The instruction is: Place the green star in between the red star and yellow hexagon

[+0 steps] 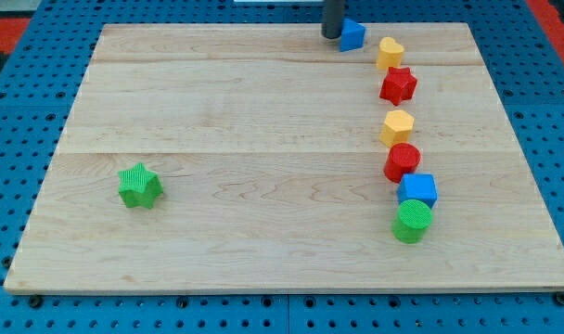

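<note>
The green star [139, 186] lies alone on the wooden board [263, 121] at the view's lower left. The red star [398, 85] sits at the upper right, and the yellow hexagon [397, 126] lies just below it with a small gap between them. My tip [331, 35] is at the top edge of the board, touching the left side of a blue block [352, 35]. It is far from the green star, up and to the right of it.
A yellow heart-like block [390, 53] lies above the red star. Below the yellow hexagon come a red cylinder [403, 161], a blue cube [417, 191] and a green cylinder [412, 222], forming a column at the right.
</note>
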